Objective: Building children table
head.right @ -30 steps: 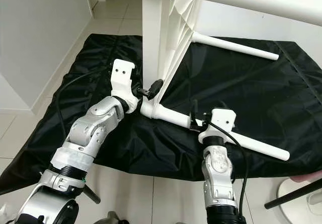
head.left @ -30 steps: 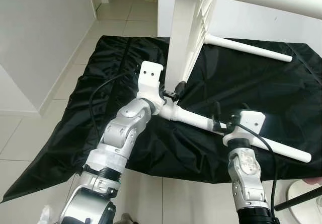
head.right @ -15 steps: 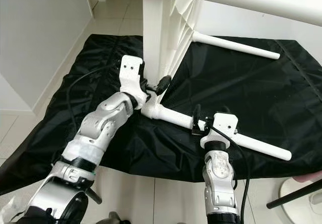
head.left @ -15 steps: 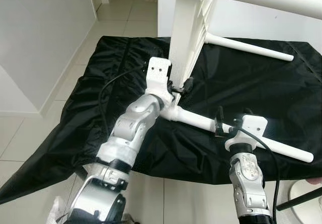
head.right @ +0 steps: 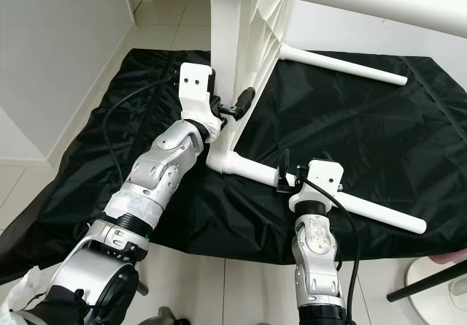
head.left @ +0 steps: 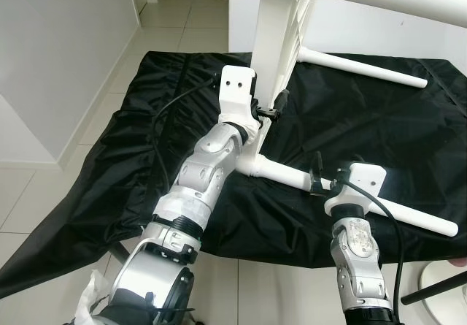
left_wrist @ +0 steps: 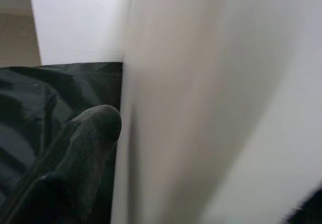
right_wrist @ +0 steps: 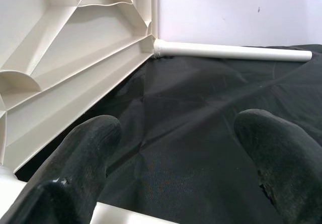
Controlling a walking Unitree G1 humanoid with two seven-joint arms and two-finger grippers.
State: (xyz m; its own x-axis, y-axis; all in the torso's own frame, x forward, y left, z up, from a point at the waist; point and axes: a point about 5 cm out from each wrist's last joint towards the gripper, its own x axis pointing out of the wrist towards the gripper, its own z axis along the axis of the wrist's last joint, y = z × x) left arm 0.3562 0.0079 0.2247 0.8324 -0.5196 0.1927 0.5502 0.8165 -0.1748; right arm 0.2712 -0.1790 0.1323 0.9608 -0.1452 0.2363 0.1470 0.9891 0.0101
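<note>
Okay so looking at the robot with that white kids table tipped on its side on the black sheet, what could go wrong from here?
1. The white table stands on its edge, and the left gripper's open fingers are around that edge. If the grip slips, the table may tip over.
2. The right gripper, fingers open, sits at the near leg. A push there could twist the leg at its socket.
3. The black sheet is wrinkled over a raised worktop, so the table could slide with it.
</note>
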